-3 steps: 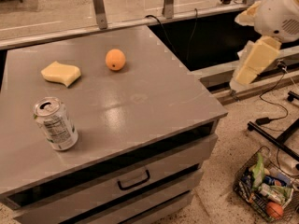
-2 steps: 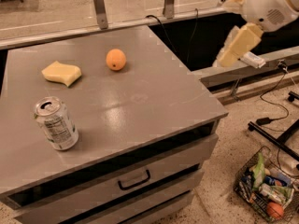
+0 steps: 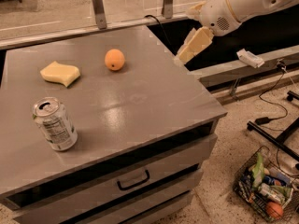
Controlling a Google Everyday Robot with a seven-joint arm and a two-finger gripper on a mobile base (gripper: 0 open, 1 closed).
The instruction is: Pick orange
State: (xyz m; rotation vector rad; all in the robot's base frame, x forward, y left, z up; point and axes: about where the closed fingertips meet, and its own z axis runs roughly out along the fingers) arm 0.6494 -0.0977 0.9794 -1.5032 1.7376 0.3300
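Observation:
The orange is a small round fruit with smooth skin, resting on the grey cabinet top toward the back centre. My gripper is cream-coloured and hangs from the white arm coming in from the upper right. It sits over the back right edge of the cabinet top, well to the right of the orange and apart from it. It holds nothing that I can see.
A pale yellow sponge lies left of the orange. A drinks can stands at the front left. The cabinet has a drawer with a handle. A wire basket of items and cables lie on the floor at right.
The arm has swung left and down from beyond the cabinet's right side. The gripper is now over the right edge of the top, closer to the orange. Nothing on the top has moved.

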